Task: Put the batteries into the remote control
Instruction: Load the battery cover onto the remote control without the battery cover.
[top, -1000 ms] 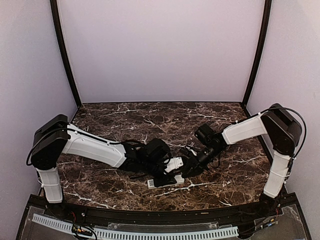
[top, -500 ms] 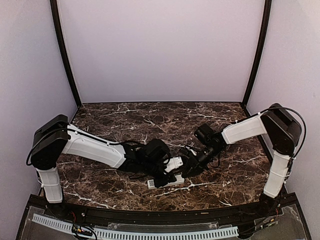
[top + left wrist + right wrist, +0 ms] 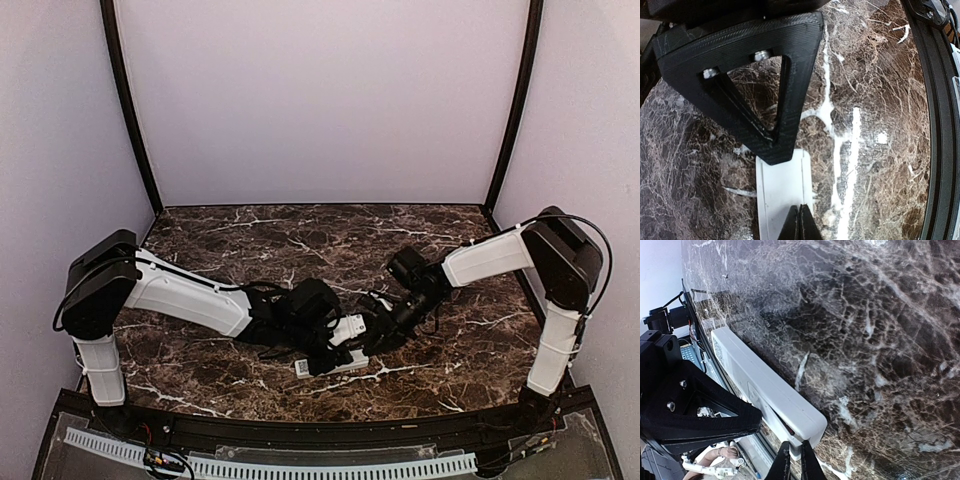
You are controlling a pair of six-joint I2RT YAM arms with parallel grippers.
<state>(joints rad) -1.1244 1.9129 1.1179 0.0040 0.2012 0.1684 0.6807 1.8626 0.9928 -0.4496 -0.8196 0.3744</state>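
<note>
While your left fingers press together, empty, on a white face just beneath them, likely to pin it flat, your right fingers stand almost closed at the end of the one remote control; whether they grip it you cannot tell. No batteries show on the marble beyond.

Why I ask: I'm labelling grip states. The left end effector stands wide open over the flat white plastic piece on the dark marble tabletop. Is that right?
Not quite. The left end effector is shut, not wide open: the left wrist view shows its jaws closed together. The rest holds: it is over the flat white plastic piece on the dark marble tabletop.
</note>
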